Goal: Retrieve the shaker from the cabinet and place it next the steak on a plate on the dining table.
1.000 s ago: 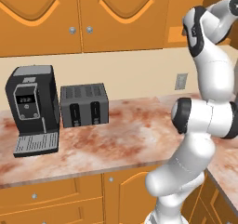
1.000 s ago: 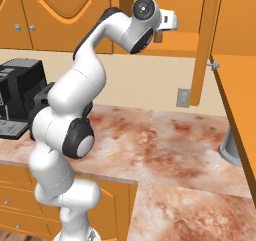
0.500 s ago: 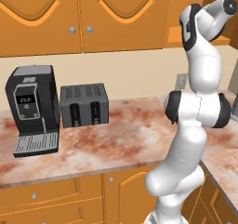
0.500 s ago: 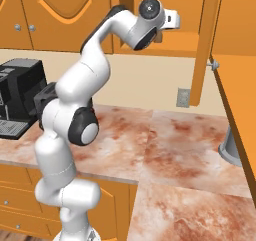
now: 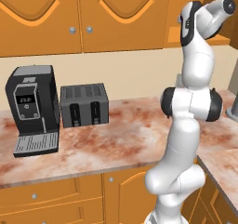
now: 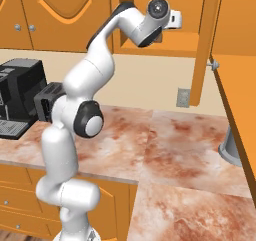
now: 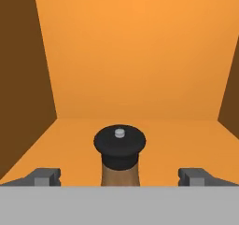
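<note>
The shaker [image 7: 120, 147], a slim brown cylinder with a black cap and a small silver knob, stands upright on the floor of the open cabinet [image 7: 130, 56]. My gripper [image 7: 120, 176] is open, with the shaker centred between the fingertips [image 7: 44, 176] and touching neither. In the right base view my hand [image 6: 171, 19] reaches into the cabinet [image 6: 165, 42] past its open door [image 6: 202, 50]. In the left base view the wrist [image 5: 218, 9] is high at the right. The steak, the plate and the dining table are out of view.
A black coffee machine [image 5: 32, 109] and a dark toaster [image 5: 84, 104] stand on the marbled wall counter [image 5: 130, 139] under closed cabinet doors [image 5: 46, 14]. A grey object [image 6: 231, 147] sits at the counter's right end. A wall outlet [image 6: 183, 97] is below the open cabinet.
The arm has straightened upward, its elbow lifting and swinging toward the cabinet, while the hand stays at the opening. The jaws have stayed open.
</note>
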Controlling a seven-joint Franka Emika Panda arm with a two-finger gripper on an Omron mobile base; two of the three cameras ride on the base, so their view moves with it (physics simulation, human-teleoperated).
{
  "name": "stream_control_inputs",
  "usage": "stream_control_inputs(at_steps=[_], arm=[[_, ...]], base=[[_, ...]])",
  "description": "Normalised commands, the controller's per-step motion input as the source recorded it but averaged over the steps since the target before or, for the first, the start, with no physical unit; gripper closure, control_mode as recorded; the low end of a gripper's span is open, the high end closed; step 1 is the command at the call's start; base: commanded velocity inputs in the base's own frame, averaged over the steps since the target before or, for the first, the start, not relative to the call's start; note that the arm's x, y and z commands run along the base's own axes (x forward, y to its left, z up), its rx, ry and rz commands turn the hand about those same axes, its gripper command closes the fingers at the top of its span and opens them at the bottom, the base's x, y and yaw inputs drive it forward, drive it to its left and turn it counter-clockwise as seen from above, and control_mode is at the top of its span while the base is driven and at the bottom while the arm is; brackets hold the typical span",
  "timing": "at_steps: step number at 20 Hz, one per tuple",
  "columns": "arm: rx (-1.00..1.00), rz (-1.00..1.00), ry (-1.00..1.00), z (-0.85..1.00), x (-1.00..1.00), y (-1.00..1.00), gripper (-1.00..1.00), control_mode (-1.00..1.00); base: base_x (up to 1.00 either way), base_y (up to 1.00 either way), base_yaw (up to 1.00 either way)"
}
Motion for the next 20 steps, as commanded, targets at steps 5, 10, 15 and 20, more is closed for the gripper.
stream_control_inputs(at_steps=[5, 10, 15, 20], arm=[[0.01, 0.03, 0.01, -0.07, 0.21, 0.00, -1.00, -1.00], [0.00, 0.00, 0.00, -0.09, 0.25, 0.00, -1.00, -1.00], [0.00, 0.00, 0.00, -0.15, 0.25, 0.10, 1.00, -1.00], [0.00, 0.00, 0.00, 0.00, 0.00, 0.03, 1.00, -1.00]], base=[[0.00, 0.00, 0.00], [0.00, 0.00, 0.00], [0.00, 0.00, 0.00], [0.00, 0.00, 0.00]])
